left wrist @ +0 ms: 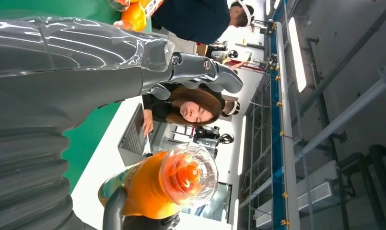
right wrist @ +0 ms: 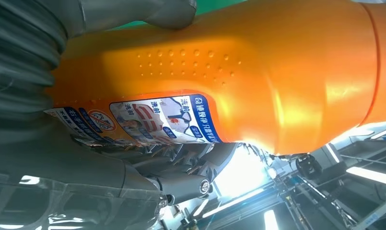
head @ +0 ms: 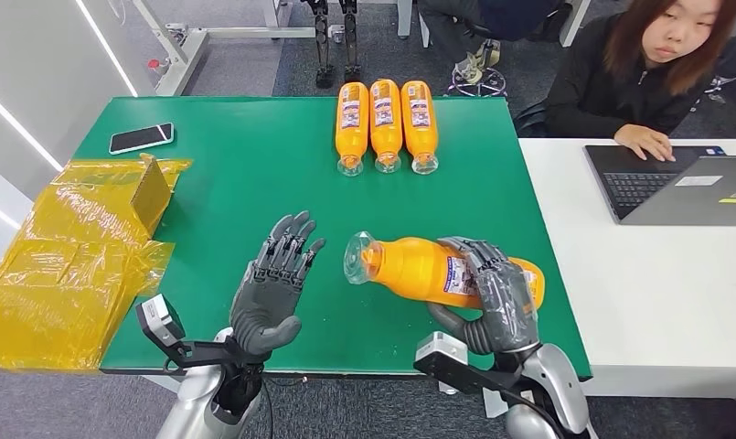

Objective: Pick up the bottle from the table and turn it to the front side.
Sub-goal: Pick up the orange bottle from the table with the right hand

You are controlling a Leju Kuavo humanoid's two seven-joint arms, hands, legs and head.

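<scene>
Nearest, the right hand (head: 494, 297) wraps its fingers around the middle of the bottle (head: 419, 268), holding it above the near part of the green table (head: 245, 174). Its long axis runs sideways, clear cap toward the left hand (head: 277, 283), base to the right. That hand holds nothing, fingers spread, just beside the cap. Farther back, three bottles (head: 386, 113) lie side by side, caps toward the robot. Beyond the table sits a person (head: 652, 64) at a laptop (head: 661, 183).
</scene>
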